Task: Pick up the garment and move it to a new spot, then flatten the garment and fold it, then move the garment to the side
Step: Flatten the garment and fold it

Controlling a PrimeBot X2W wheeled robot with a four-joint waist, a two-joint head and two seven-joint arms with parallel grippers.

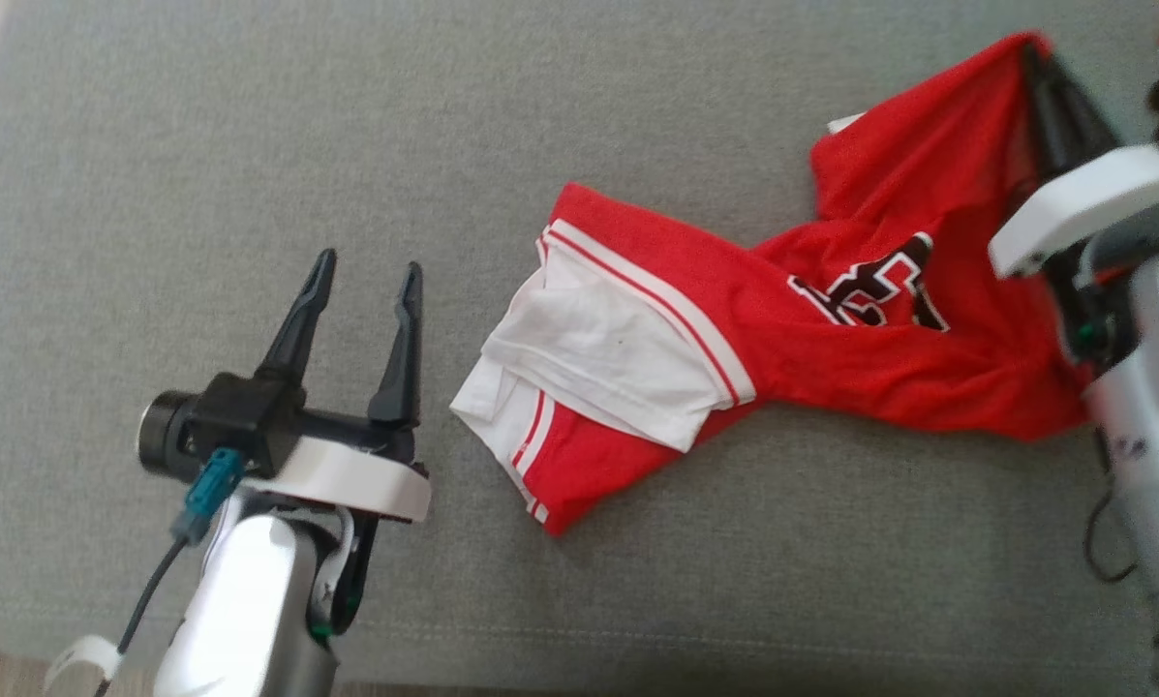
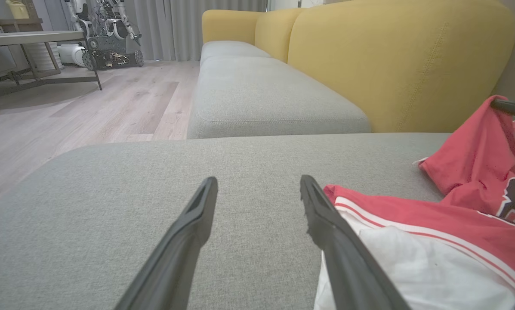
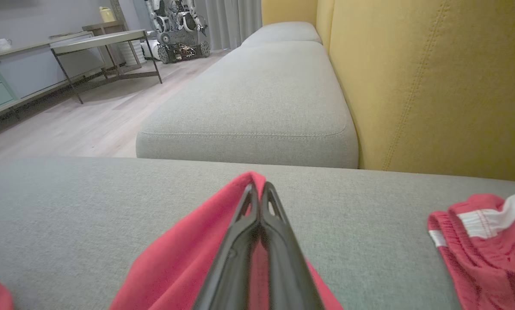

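The garment (image 1: 831, 319) is a red jersey with white trim and a black-and-white emblem, lying twisted across the grey sofa seat (image 1: 637, 106). Its white-lined end is bunched toward the left. My right gripper (image 1: 1036, 53) is shut on the garment's far right corner, which is lifted a little; in the right wrist view the red cloth (image 3: 188, 258) drapes from the pinched tips of that gripper (image 3: 257, 187). My left gripper (image 1: 368, 261) stands open just left of the garment's white end, holding nothing. In the left wrist view this gripper (image 2: 258, 180) has the garment (image 2: 433, 215) to the right of its right finger, not touching it.
Another red piece with white stripes (image 3: 485, 241) lies on the seat right of my right gripper. The yellow backrest (image 2: 390, 64) borders the seat. A second grey cushion (image 2: 257, 94) adjoins, and beyond it are wooden floor, a table (image 2: 29, 38) and a parked robot (image 2: 106, 38).
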